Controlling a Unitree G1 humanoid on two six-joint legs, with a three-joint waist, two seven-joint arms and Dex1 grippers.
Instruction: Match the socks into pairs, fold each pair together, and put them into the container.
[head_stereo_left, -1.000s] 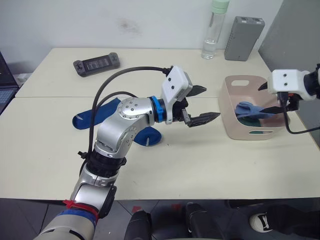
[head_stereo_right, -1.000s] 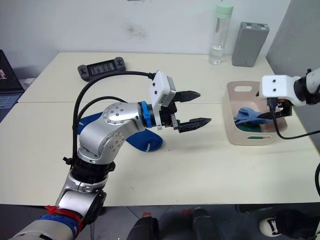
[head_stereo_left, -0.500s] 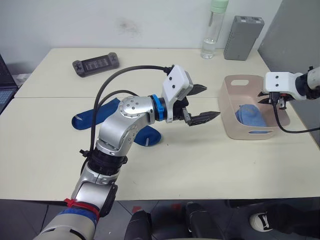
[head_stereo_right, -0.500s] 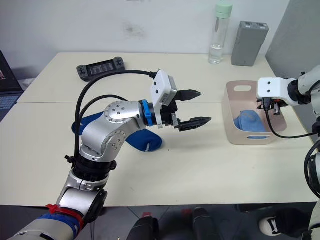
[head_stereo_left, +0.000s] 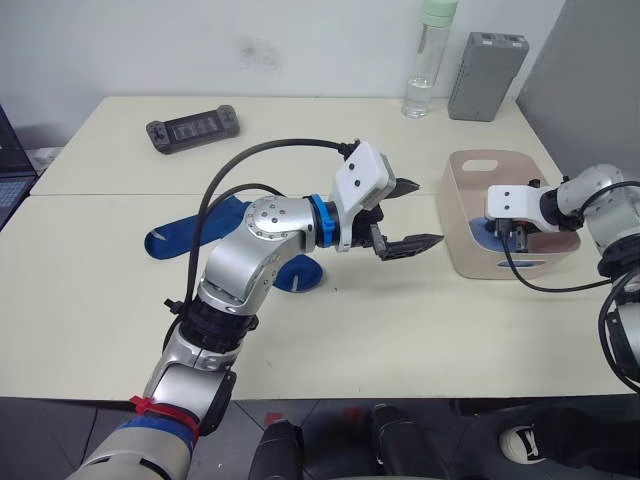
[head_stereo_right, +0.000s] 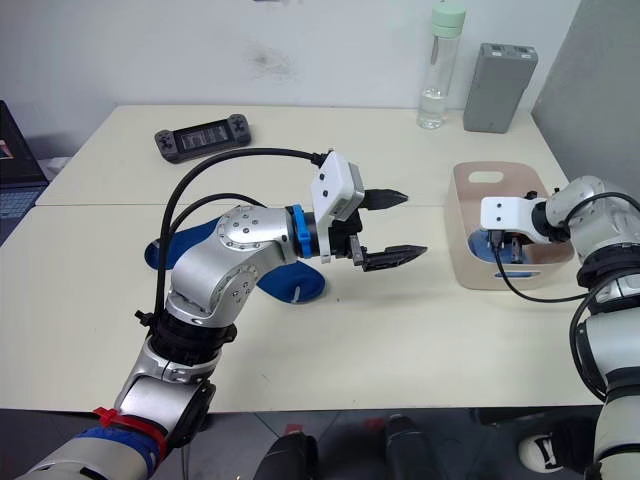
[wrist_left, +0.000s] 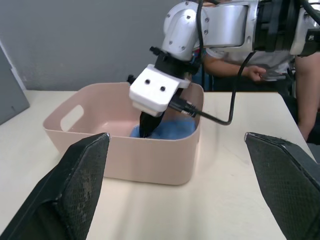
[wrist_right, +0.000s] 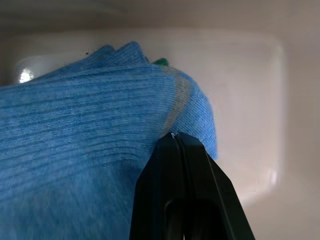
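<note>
The pale pink container stands at the table's right. Light blue socks lie folded inside it, with a bit of green showing behind them. My right gripper reaches down into the container, shut, its tips pressed against the light blue fabric. My left gripper hovers open and empty over the middle of the table, left of the container. Two dark navy socks lie flat under my left arm, one farther left and one nearer the front.
A black game controller lies at the back left. A water bottle and a grey box stand at the back right. A laptop edge shows at far left. A seated person is off to the right of the table.
My right gripper let the light blue socks drop into the container, came down into it and shut. My left gripper shifted slightly right, still open.
</note>
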